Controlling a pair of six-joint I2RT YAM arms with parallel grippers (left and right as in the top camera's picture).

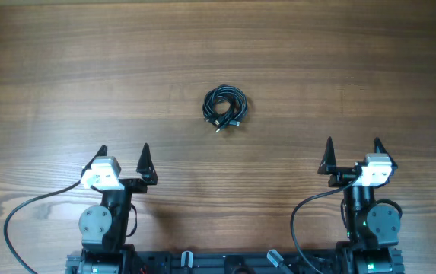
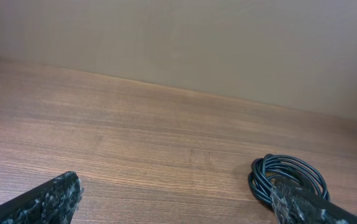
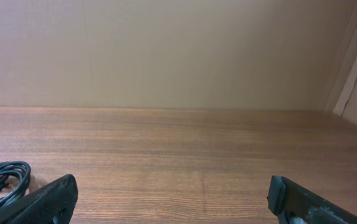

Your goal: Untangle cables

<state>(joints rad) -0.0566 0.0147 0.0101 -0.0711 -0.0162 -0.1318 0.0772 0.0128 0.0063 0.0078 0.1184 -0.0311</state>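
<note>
The cables lie as one small coiled bundle of thin black cords with plug ends on the wooden table, at the middle of the overhead view. The bundle also shows at the lower right of the left wrist view and at the lower left edge of the right wrist view. My left gripper is open and empty at the near left, well short of the bundle. My right gripper is open and empty at the near right, also apart from it.
The wooden table spans the whole view. A beige wall rises behind its far edge. Thick black wires run from the arm bases at the near edge.
</note>
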